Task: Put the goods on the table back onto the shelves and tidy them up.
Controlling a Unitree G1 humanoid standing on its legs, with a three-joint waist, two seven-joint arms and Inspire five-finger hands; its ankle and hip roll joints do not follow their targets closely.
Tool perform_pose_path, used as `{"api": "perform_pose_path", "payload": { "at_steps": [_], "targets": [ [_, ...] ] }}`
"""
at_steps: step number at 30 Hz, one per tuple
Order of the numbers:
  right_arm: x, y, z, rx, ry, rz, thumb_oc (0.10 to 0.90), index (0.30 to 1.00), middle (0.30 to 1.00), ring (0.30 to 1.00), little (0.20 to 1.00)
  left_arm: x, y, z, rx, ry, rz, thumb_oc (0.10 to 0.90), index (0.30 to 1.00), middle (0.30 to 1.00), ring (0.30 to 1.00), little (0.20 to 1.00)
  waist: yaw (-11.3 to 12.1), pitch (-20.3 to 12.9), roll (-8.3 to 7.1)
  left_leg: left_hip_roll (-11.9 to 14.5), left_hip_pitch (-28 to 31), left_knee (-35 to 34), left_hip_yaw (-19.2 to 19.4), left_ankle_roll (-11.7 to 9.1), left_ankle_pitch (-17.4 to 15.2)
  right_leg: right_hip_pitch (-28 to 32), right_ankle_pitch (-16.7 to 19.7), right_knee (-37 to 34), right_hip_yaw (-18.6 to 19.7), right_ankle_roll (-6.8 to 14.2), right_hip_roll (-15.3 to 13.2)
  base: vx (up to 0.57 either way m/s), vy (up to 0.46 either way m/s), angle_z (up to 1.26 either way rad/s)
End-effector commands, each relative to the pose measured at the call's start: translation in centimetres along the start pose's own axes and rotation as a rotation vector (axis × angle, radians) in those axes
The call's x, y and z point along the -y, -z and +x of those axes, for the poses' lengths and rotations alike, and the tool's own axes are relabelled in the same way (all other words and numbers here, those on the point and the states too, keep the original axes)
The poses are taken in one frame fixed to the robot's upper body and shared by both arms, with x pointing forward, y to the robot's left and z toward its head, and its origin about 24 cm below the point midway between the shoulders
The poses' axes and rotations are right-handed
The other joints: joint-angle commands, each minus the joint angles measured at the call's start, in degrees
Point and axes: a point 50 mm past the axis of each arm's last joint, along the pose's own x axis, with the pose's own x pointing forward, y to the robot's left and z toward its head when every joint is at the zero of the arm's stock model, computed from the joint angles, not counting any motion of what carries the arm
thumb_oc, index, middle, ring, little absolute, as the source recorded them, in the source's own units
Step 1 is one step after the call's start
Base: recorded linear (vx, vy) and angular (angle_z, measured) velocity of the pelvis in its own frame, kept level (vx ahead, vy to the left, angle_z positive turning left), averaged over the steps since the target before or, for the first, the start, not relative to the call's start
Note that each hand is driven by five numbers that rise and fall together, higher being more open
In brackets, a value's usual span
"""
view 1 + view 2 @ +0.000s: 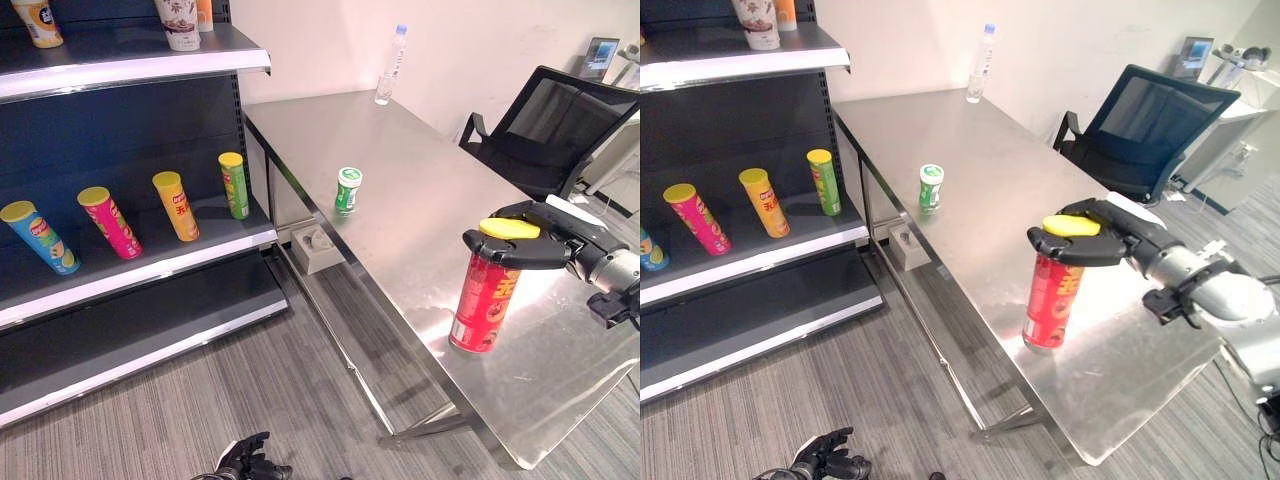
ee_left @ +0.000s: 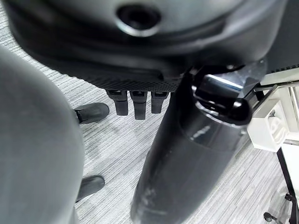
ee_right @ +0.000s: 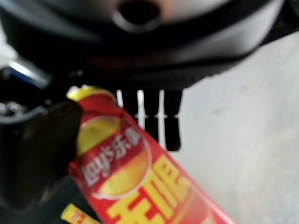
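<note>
Carpet floor (image 1: 250,390) lies nearest, and low over it at the bottom edge hangs the left hand (image 1: 245,460), its fingers loosely curled and holding nothing. On the right, the right hand (image 1: 535,238) grips a red chip can (image 1: 485,300) with a yellow lid just under its top, fingers and thumb wrapped round it; the can stands slightly tilted with its base on the tabletop (image 1: 420,230), near the near right corner. The near edge of the tabletop is just beside the can, and its left edge runs along an open strip of floor between table and shelf unit. Bare steel spreads to the left of and beyond the can. Farther along, a small green can (image 1: 348,190) stands upright near the left edge, well apart from the red one. Below that edge a grey box (image 1: 316,248) sits on the floor by the shelf's corner.

On the left, the middle shelf (image 1: 130,270) carries four leaning cans: blue (image 1: 40,238), pink (image 1: 110,223), orange (image 1: 177,206) and green (image 1: 234,186), with free room between them. The lower shelf (image 1: 140,335) is bare. At the table's far end stand a glass (image 1: 384,90) and a clear bottle (image 1: 397,50); a black office chair (image 1: 545,130) stands to the right of the table.
</note>
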Motion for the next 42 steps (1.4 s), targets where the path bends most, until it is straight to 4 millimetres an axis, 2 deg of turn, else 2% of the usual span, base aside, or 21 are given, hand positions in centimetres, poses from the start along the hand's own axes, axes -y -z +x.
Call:
{"api": "perform_pose_path", "payload": {
  "at_steps": [1, 4, 7, 10, 12, 13, 14, 17, 18, 19, 21, 22, 24, 25, 26, 28, 31, 33, 36, 39, 42],
  "targets": [
    [5.9, -8.1, -0.5, 0.422, 0.341, -0.05, 0.4, 0.3, 0.3, 0.3, 0.3, -1.7, -3.3, 0.4, 0.141, -0.06, -0.044, 0.8, 0.9, 0.9, 0.9, 0.9, 4.1, -1.2, -1.3, 5.9, 9.2, 0.7, 4.7, -6.0, -12.2, -2.8, -2.3, 0.3, -0.8, 1.7, -0.5, 0.0, -0.059, 0.05],
    [5.6, -12.3, -1.2, 0.656, 0.372, -0.058, 0.4, 0.3, 0.3, 0.3, 0.3, -2.5, -3.9, 0.2, 0.174, -0.1, -0.084, 0.8, 0.9, 0.9, 0.9, 0.9, 4.9, -1.0, -1.53, 6.8, 9.2, 0.8, 3.7, -6.5, -11.3, -2.3, -3.1, 0.3, -1.0, 1.0, 0.1, -0.02, -0.106, 0.1],
    [5.1, -16.1, -2.1, 0.878, 0.413, -0.071, 0.4, 0.3, 0.3, 0.3, 0.3, -3.4, -5.3, 0.2, 0.229, -0.128, -0.133, 0.8, 0.9, 0.9, 0.9, 0.9, 7.0, 2.6, -2.84, 5.8, 1.3, 14.6, 1.2, -7.7, -13.2, -1.0, -3.8, 0.3, -2.1, -0.4, -0.7, -0.14, -0.068, 0.18],
    [4.3, -16.3, -2.3, 0.927, 0.419, -0.054, 0.4, 0.3, 0.3, 0.3, 0.3, -3.4, -5.2, 0.1, 0.234, -0.137, -0.17, 0.8, 0.9, 0.9, 0.9, 0.9, 7.1, 3.2, -2.45, 7.2, -0.1, 16.2, 1.0, -8.6, -12.7, -0.3, -4.2, 0.3, -3.4, -0.3, -0.7, -0.03, 0.057, 0.79],
    [3.3, -16.5, -2.3, 0.98, 0.419, -0.024, 0.4, 0.3, 0.3, 0.3, 0.3, -3.5, -4.6, 0.0, 0.223, -0.144, -0.167, 0.8, 0.9, 0.9, 0.9, 0.9, 7.3, 3.0, -1.83, 10.3, 0.7, 13.3, 0.6, -9.4, -12.0, 0.2, -4.1, 0.3, -3.9, 0.4, -1.4, 0.06, 0.272, 0.97],
    [2.4, -16.6, -2.1, 1.004, 0.407, -0.013, 0.4, 0.3, 0.3, 0.3, 0.3, -3.9, -4.8, -0.1, 0.231, -0.167, -0.162, 0.8, 0.9, 0.9, 0.9, 0.9, 7.2, 3.0, -1.52, 14.2, -0.1, 11.4, -0.1, -10.2, -9.4, -0.4, -4.2, 0.3, -4.0, 1.3, -3.5, 0.05, 0.309, 0.72],
    [2.3, -16.6, -2.1, 1.003, 0.407, -0.012, 0.4, 0.3, 0.3, 0.3, 0.3, -4.0, -4.7, -0.1, 0.231, -0.168, -0.162, 0.8, 0.9, 0.9, 0.9, 0.9, 7.1, 2.9, -1.52, 14.3, 0.0, 11.2, -0.1, -10.3, -9.2, -0.4, -4.2, 0.4, -4.1, 1.3, -3.4, 0.02, 0.389, 0.54],
    [0.7, -16.4, -1.6, 0.984, 0.399, -0.064, 0.4, 0.3, 0.3, 0.3, 0.3, -4.7, -5.2, -0.2, 0.254, -0.214, -0.168, 0.8, 0.9, 0.9, 0.9, 0.9, 6.7, 2.5, -0.08, 19.4, -0.5, 8.6, -2.2, -11.1, -4.0, -1.3, -4.6, 0.4, -2.9, 3.2, -6.5, 0.04, 0.427, 0.52],
    [0.0, -16.4, -1.3, 0.979, 0.379, -0.076, 0.4, 0.3, 0.3, 0.3, 0.3, -4.8, -5.1, -0.3, 0.255, -0.219, -0.166, 0.8, 0.9, 0.9, 0.9, 0.9, 7.0, 2.1, 0.67, 18.7, -0.5, 8.6, -4.6, -11.7, -4.2, -1.5, -4.2, 0.4, -2.2, 3.6, -7.2, 0.15, 0.722, 0.13],
    [-0.6, -15.7, -1.0, 0.936, 0.367, -0.089, 0.4, 0.3, 0.3, 0.3, 0.3, -4.7, -4.8, -0.3, 0.247, -0.21, -0.146, 0.8, 0.9, 0.9, 0.9, 0.9, 6.2, 0.9, 2.31, 17.1, 0.2, 6.4, -4.8, -11.8, -7.3, -1.2, -2.0, 0.3, -3.1, 5.3, -10.7, 0.13, 0.55, 0.06],
    [-1.0, -15.5, -0.4, 0.91, 0.358, -0.105, 0.4, 0.3, 0.3, 0.3, 0.3, -4.7, -4.9, -0.4, 0.248, -0.205, -0.133, 0.8, 0.9, 0.9, 0.9, 0.9, 6.3, 0.6, 2.48, 15.4, 1.1, 5.1, -4.1, -11.0, -8.8, -2.0, -0.3, 0.4, -2.5, 6.1, -12.9, 0.09, 0.535, 0.13],
    [-1.8, -15.7, 0.8, 0.899, 0.329, -0.114, 0.4, 0.3, 0.3, 0.3, 0.3, -5.5, -5.0, -0.5, 0.25, -0.228, -0.1, 0.8, 0.9, 0.9, 0.9, 0.9, 7.0, 0.9, 2.01, 12.1, 2.1, 4.1, -2.8, -9.3, -10.6, -5.2, 7.6, 2.1, -2.0, 7.0, -16.9, 0.03, 0.493, 0.28],
    [-2.5, -16.3, 1.5, 0.914, 0.293, -0.125, 0.4, 0.3, 0.3, 0.3, 0.3, -6.2, -5.2, -0.7, 0.259, -0.246, -0.099, 0.8, 0.9, 0.9, 0.9, 0.9, 7.9, 1.3, 1.9, 10.7, 2.2, 4.0, -0.8, -8.2, -10.7, -7.6, 9.7, 3.2, -2.8, 6.9, -18.6, -0.11, 0.49, -0.1],
    [-2.8, -17.4, 1.9, 0.933, 0.267, -0.177, 0.4, 0.3, 0.3, 0.3, 0.3, -7.5, -5.7, -1.1, 0.288, -0.277, -0.119, 0.8, 0.9, 0.9, 0.9, 0.9, 8.8, 2.5, 2.73, 9.1, 2.4, 2.7, 1.6, -6.7, -10.6, -10.0, 6.1, 6.8, -4.2, 5.1, -16.9, -0.16, 0.48, -0.48],
    [-2.8, -17.5, 1.9, 0.934, 0.266, -0.177, 0.4, 0.3, 0.3, 0.3, 0.3, -7.5, -5.8, -1.1, 0.288, -0.278, -0.12, 0.8, 0.9, 0.9, 0.9, 0.9, 8.8, 2.4, 2.68, 9.0, 2.3, 2.7, 1.6, -6.7, -10.4, -10.3, 6.2, 6.9, -4.1, 5.1, -16.9, -0.12, 0.46, -0.52],
    [-2.6, -17.5, 2.4, 0.901, 0.255, -0.216, 0.4, 0.3, 0.3, 0.3, 0.3, -8.1, -5.1, -1.3, 0.271, -0.295, -0.143, 0.8, 0.9, 0.9, 0.9, 0.9, 8.9, 3.0, 3.05, 7.0, 3.0, 1.4, 1.8, -5.3, -9.5, -12.3, 0.7, 11.3, -0.2, 3.9, -9.2, -0.02, 0.311, -0.19],
    [-2.9, -18.0, 3.2, 0.913, 0.226, -0.23, 0.4, 0.3, 0.3, 0.3, 0.3, -8.5, -3.1, -1.6, 0.207, -0.321, -0.189, 0.8, 0.9, 0.9, 0.9, 0.9, 10.5, 3.1, 2.59, 4.1, 2.6, 0.8, 2.5, -4.1, -8.8, -11.7, -4.9, 11.9, -4.9, 0.7, -0.3, -0.01, 0.237, 0.12],
    [-2.9, -17.5, 3.7, 0.871, 0.207, -0.259, 0.4, 0.3, 0.3, 0.3, 0.3, -8.1, -2.1, -1.6, 0.176, -0.309, -0.208, 0.8, 0.9, 0.9, 0.9, 0.9, 10.7, 3.8, 1.2, 2.2, 2.4, 1.3, 2.5, -3.8, -9.5, -10.8, -6.2, 9.9, -4.5, -1.0, 3.2, 0.01, 0.101, 0.3],
    [-2.5, -17.9, 3.9, 0.87, 0.239, -0.272, 0.4, 0.3, 0.3, 0.3, 0.3, -7.2, -1.4, -1.6, 0.164, -0.291, -0.233, 0.8, 0.9, 0.9, 0.9, 0.9, 12.1, 3.9, 0.06, -0.2, 1.6, 3.1, 1.2, -3.6, -10.9, -7.4, -4.3, 3.8, -3.4, -2.1, 3.4, 0.06, 0.052, 0.38],
    [-2.5, -17.3, 3.9, 0.837, 0.255, -0.302, 0.4, 0.3, 0.3, 0.3, 0.3, -6.4, -1.7, -1.4, 0.183, -0.268, -0.268, 0.8, 0.9, 0.9, 0.9, 0.9, 12.5, 6.1, -0.46, -1.3, -2.9, 13.4, 1.2, -5.1, -13.4, -6.4, -3.3, 1.7, -4.7, -2.0, 1.8, 0.0, 0.023, 0.25],
    [-2.5, -16.2, 4.2, 0.79, 0.266, -0.286, 0.4, 0.3, 0.3, 0.3, 0.3, -5.5, -1.8, -1.2, 0.181, -0.24, -0.262, 0.8, 0.9, 0.9, 0.9, 0.9, 12.4, 7.2, 0.17, 1.6, -7.6, 19.4, 2.4, -6.9, -13.2, -4.5, -4.2, 0.3, -6.1, -1.7, 0.5, 0.06, 0.152, 0.79]
  ]
}}
